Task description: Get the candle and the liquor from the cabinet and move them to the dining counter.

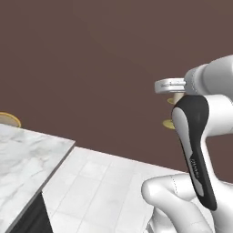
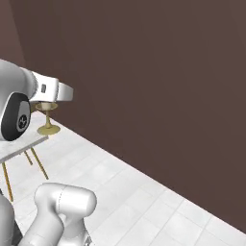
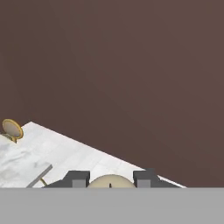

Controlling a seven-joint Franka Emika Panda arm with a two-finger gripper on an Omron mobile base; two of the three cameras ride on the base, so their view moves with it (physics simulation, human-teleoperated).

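My gripper (image 3: 111, 178) is shut on the candle (image 3: 110, 182), whose cream top shows between the two dark fingertips. From the right base view the candle (image 2: 46, 106) hangs under the gripper (image 2: 47, 104) on its gold candlestick, base in the air just past the corner of the dining counter (image 2: 21, 145). In the left base view the candle (image 1: 175, 97) and its gold base peek out behind the arm, below the gripper (image 1: 174, 93). The dining counter (image 1: 25, 166) is a white marble slab at lower left. The liquor and the cabinet are out of view.
A dark brown wall runs across the back of every view. A gold-framed stool (image 1: 9, 119) stands beyond the counter's far edge, and thin gold stool legs (image 2: 36, 162) show under the slab. White floor tiles (image 1: 104, 191) lie between counter and wall.
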